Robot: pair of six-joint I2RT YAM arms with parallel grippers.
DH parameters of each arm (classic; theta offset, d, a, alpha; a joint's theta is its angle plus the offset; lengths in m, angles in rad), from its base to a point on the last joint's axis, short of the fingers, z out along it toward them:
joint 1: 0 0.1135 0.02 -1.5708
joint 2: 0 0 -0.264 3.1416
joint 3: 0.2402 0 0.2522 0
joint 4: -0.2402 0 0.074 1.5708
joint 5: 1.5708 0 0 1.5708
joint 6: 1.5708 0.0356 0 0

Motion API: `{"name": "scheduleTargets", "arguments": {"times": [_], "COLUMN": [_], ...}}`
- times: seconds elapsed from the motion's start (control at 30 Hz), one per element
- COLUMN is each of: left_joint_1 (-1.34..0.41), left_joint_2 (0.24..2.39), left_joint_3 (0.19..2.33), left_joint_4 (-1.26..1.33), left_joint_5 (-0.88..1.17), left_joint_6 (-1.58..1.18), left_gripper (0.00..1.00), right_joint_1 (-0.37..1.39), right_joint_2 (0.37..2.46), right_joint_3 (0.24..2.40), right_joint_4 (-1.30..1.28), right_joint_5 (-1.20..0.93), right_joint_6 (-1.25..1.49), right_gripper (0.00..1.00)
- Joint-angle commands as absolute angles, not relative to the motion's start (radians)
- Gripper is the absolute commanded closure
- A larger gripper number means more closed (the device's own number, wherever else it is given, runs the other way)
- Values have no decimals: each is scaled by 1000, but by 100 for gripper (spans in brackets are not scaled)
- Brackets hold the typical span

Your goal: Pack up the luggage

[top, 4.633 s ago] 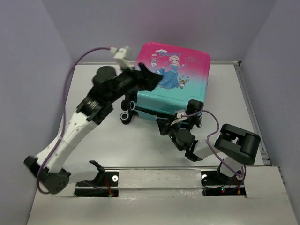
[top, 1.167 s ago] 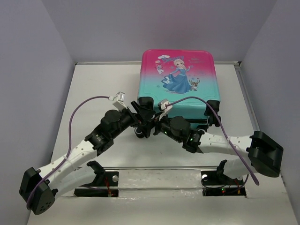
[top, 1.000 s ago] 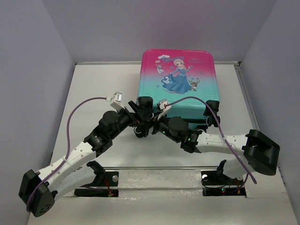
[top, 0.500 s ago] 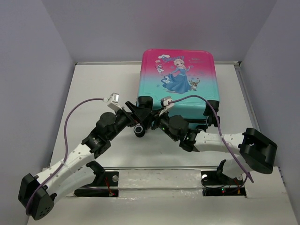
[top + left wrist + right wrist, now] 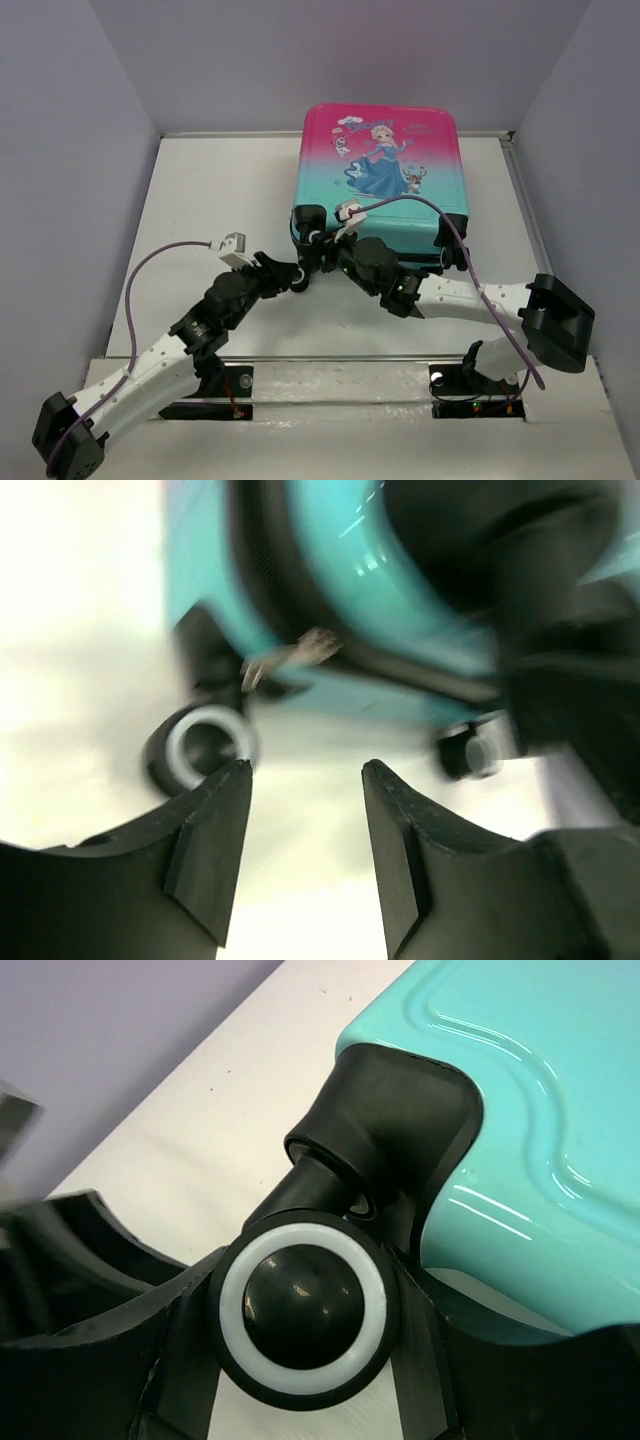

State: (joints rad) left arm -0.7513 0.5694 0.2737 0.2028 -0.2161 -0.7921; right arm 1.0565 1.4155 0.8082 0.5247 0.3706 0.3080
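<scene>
Suitcase closed, lying flat, print side up, on far right-of-centre part of table. Right gripper at its near-left corner, fingers pressed on either side of wheel, clamped on it. Left gripper just beside same corner, low over table, jaws parted, nothing between them. Left wrist view is blurred; zipper pull seems to hang from teal edge.

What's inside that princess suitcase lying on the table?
Nothing inside shows. The suitcase lies flat and closed on the table, printed side up, so its shell covers whatever it holds. Only the outside is visible, such as a black wheel.
</scene>
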Motion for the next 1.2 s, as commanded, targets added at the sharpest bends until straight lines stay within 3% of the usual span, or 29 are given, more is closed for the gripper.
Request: {"name": "scheduleTargets", "arguments": {"times": [0.0,0.57,0.8,0.9,1.03,1.13,1.17], "left_joint_1": [-758,-770,-770,-770,-770,-770,-770], "left_joint_2": [775,1201,1261,1258,1275,1288,1293], "left_joint_3": [261,417,442,443,456,449,449], "left_joint_4": [432,810,880,887,904,920,923], "left_joint_5": [-219,-351,-547,-595,-574,-545,-535], "left_joint_6": [-715,-486,-456,-445,-394,-377,-371], "left_gripper": [42,44,75,82,73,50,48], "right_joint_1": [1022,1022,1022,1022,1022,1022,1022], "right_joint_2": [1345,1394,1376,1365,1359,1359,1359], "right_joint_3": [943,1014,963,930,908,907,908], "right_joint_4": [522,465,494,500,509,512,514], "right_joint_5": [408,275,206,196,196,190,189], "right_joint_6": [244,262,294,305,319,322,322], "right_gripper": [93,93,93,93,93,93,93]}}
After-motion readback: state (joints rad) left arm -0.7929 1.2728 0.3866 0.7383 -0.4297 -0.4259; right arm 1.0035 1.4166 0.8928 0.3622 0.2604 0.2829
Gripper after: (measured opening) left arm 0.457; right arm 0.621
